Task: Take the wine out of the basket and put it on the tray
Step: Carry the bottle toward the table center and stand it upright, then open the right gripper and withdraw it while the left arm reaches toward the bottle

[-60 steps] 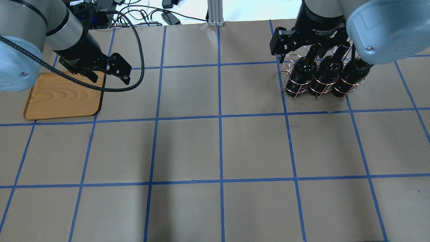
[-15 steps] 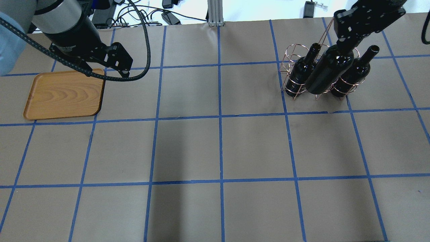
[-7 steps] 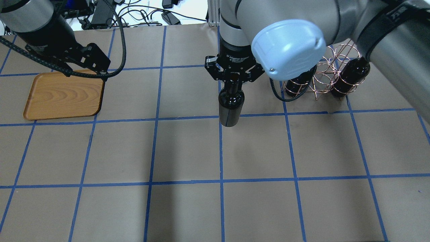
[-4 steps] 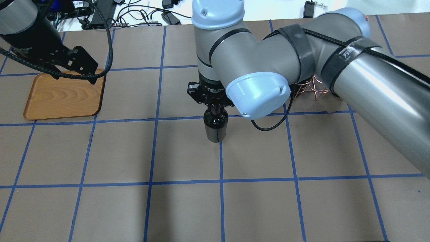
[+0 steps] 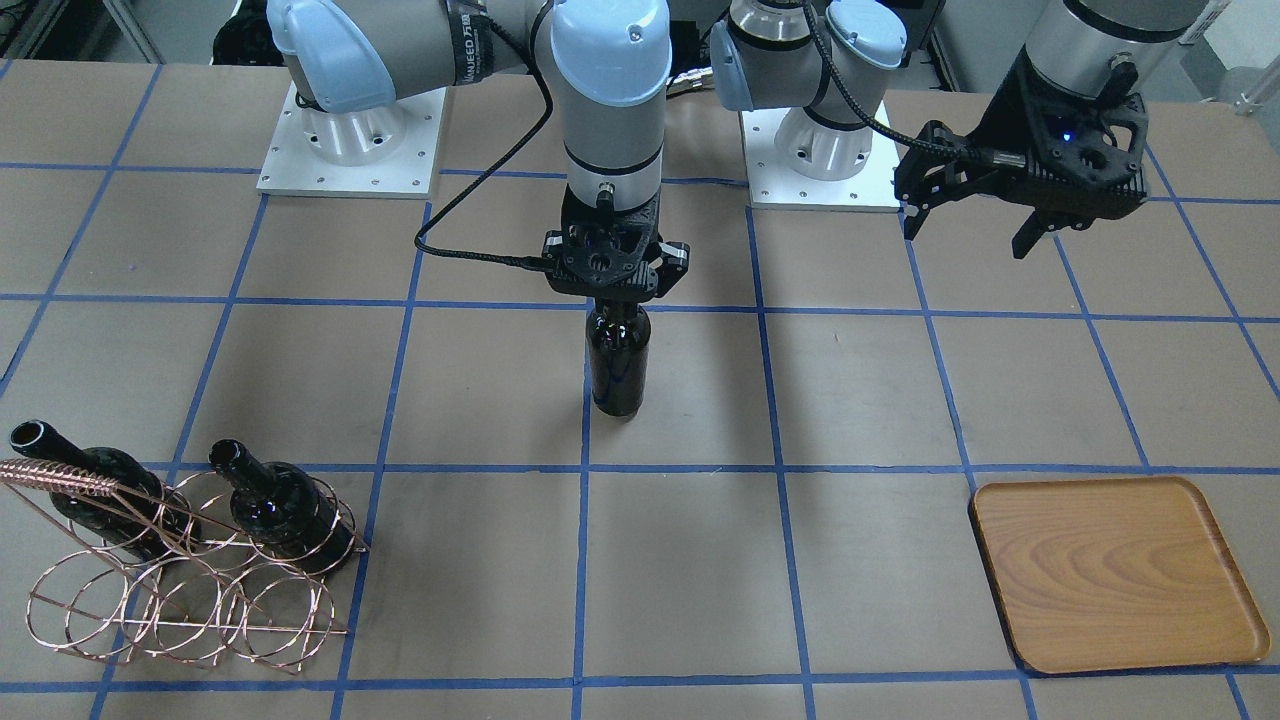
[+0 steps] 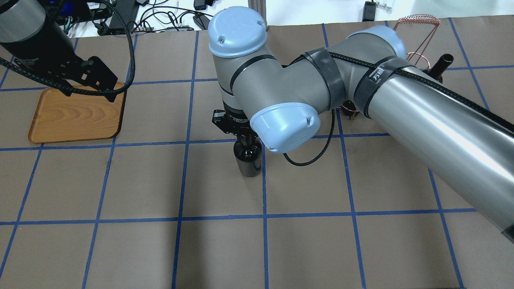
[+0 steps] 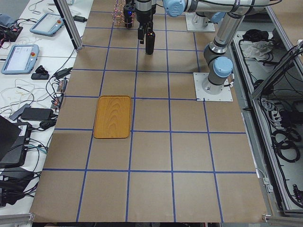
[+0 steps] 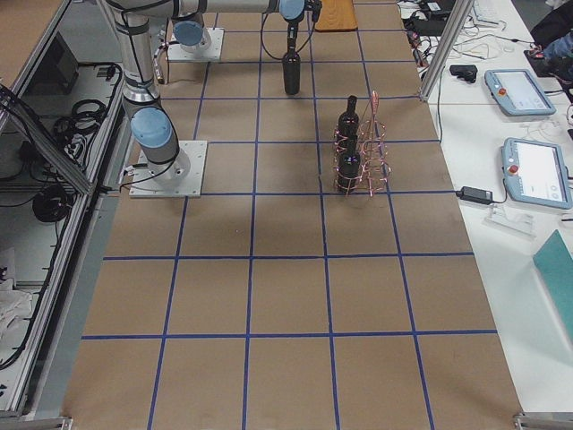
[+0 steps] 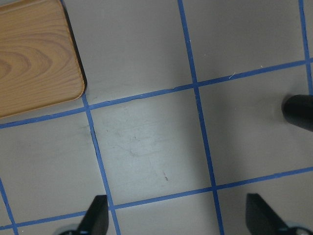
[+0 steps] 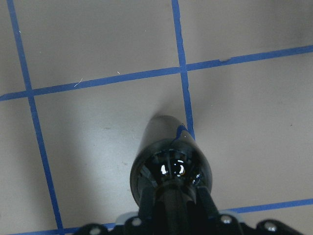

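Observation:
My right gripper [image 5: 612, 298] is shut on the neck of a dark wine bottle [image 5: 617, 365] and holds it upright near the table's middle, on a blue tape line. Its base is at or just above the paper; I cannot tell which. The bottle also shows in the overhead view [image 6: 249, 160] and the right wrist view [image 10: 168, 164]. The copper wire basket [image 5: 180, 580] holds two more bottles [image 5: 280, 505], its middle slot bare. The wooden tray [image 5: 1115, 575] lies bare on my left side. My left gripper [image 5: 965, 238] hovers open and empty by the tray's near edge [image 6: 76, 116].
Blue tape lines grid the brown paper table cover. The arm bases [image 5: 345, 150] stand at the table's near edge. Cables and pendants [image 7: 45, 23] lie on the side benches. My right arm's long links [image 6: 421, 120] hide most of the basket in the overhead view.
My right gripper lifted the middle bottle out of the basket and carried it left and toward the robot to the table's middle. My left gripper drifted slightly left over the tray's edge.

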Controlling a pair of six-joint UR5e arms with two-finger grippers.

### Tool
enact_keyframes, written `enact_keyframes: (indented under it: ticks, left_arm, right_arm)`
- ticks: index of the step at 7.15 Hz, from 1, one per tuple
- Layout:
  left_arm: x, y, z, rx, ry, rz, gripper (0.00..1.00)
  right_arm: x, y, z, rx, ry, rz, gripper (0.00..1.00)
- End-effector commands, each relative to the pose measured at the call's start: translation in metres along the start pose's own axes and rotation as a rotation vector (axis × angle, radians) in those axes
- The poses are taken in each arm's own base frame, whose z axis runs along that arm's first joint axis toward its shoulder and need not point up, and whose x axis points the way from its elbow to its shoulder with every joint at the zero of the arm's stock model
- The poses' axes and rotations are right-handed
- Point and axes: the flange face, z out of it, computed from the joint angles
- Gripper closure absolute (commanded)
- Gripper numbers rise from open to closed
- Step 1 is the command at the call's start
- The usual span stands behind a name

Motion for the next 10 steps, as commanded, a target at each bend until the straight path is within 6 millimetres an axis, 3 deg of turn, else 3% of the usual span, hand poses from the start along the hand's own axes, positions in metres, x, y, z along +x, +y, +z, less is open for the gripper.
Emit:
enact_keyframes:
  ticks: [1,2,3,5,6,7,8,9,10]
  left_arm:
    - [0.003,0.005,0.004,-0.011,0.004,0.002,0.0]
    - [0.003,0.007,0.005,-0.013,0.003,0.0,0.0]
    - [0.007,0.008,0.007,-0.013,0.009,-0.004,0.0]
    - [0.011,0.011,0.015,-0.022,0.025,-0.007,0.0]
    - [0.013,0.012,0.021,-0.034,0.031,-0.016,0.0]
    - [0.024,0.011,0.021,-0.027,0.056,-0.057,0.0]
    - [0.05,0.008,0.024,-0.029,0.067,-0.1,0.0]
    - [0.091,0.008,0.026,-0.036,0.06,-0.126,0.0]
    - [0.132,0.01,0.032,-0.053,0.058,-0.134,0.0]
  right_arm:
    - [-0.001,-0.001,0.003,-0.001,0.002,0.002,0.28]
    - [-0.001,-0.001,-0.005,0.01,-0.004,0.003,0.0]
    - [-0.001,-0.001,-0.021,0.031,-0.023,0.002,0.0]
    - [0.005,-0.015,-0.075,0.088,-0.038,-0.02,0.0]
    - [0.027,-0.039,-0.084,0.11,-0.016,-0.057,0.0]
    - [0.063,-0.068,-0.091,0.14,0.026,-0.089,0.0]
    - [0.109,-0.098,-0.101,0.147,0.019,-0.063,0.0]
    - [0.146,-0.107,-0.127,0.197,0.01,-0.012,0.0]
    - [0.179,-0.118,-0.133,0.201,0.032,0.033,0.0]
